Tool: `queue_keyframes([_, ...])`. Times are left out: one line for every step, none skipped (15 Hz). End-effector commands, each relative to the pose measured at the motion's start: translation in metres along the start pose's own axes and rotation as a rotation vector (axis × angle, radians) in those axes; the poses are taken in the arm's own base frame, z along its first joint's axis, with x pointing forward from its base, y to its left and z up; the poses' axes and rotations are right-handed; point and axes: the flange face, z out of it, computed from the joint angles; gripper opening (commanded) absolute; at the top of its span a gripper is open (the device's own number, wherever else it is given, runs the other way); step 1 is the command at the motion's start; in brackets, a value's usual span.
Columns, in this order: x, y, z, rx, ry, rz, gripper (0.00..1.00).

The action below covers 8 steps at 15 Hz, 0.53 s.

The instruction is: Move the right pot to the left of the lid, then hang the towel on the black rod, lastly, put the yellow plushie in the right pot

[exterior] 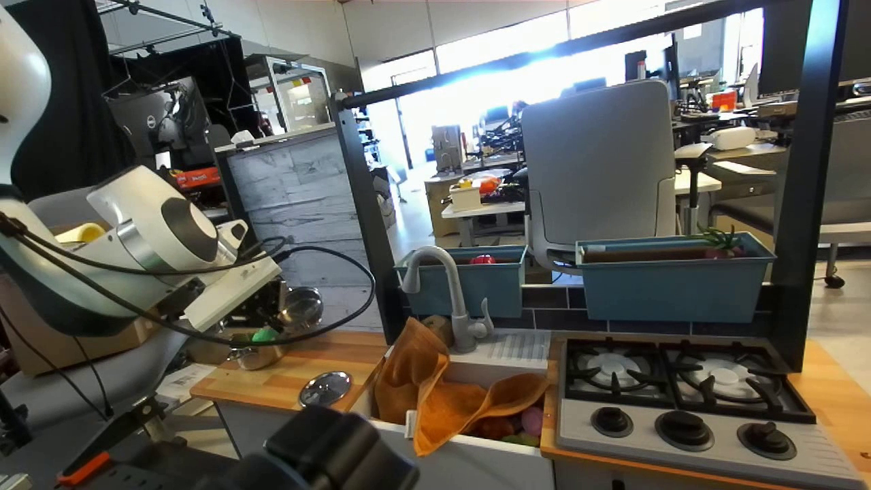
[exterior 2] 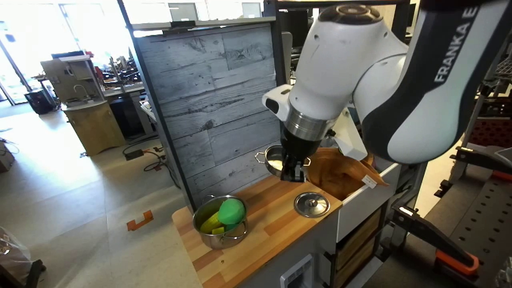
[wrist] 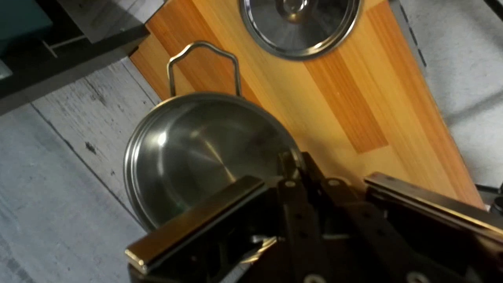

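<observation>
Right pot (wrist: 204, 149), suspended near the grey panel (exterior 2: 216, 100): your gripper (wrist: 298, 167) is clenched on its rim. In the wrist view you look down into the pot, with the lid (wrist: 298, 29) apart from it, flat on the wooden counter (wrist: 283, 84). Another pot (exterior 2: 216, 242), holding a green object (exterior 2: 231, 211), stands near the counter's end. The towel (exterior: 442, 401) lies crumpled in the sink (exterior: 497, 371).
</observation>
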Motion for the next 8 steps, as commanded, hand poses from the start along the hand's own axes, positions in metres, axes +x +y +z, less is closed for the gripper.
queue_keyframes([-0.002, -0.015, 0.035, -0.037, -0.051, 0.014, 0.02])
queue_keyframes([-0.001, -0.022, 0.042, -0.038, -0.062, 0.015, 0.02])
queue_keyframes([0.001, -0.028, 0.047, -0.041, -0.064, 0.010, 0.02])
queue_keyframes([0.005, -0.035, 0.052, -0.038, -0.067, 0.006, 0.02])
queue_keyframes([0.009, -0.043, 0.056, -0.034, -0.071, 0.001, 0.02])
queue_keyframes([0.013, -0.048, 0.059, -0.028, -0.075, -0.006, 0.02])
queue_keyframes([0.017, -0.055, 0.061, -0.015, -0.088, -0.006, 0.02])
queue_keyframes([0.021, -0.061, 0.063, -0.009, -0.094, -0.016, 0.02])
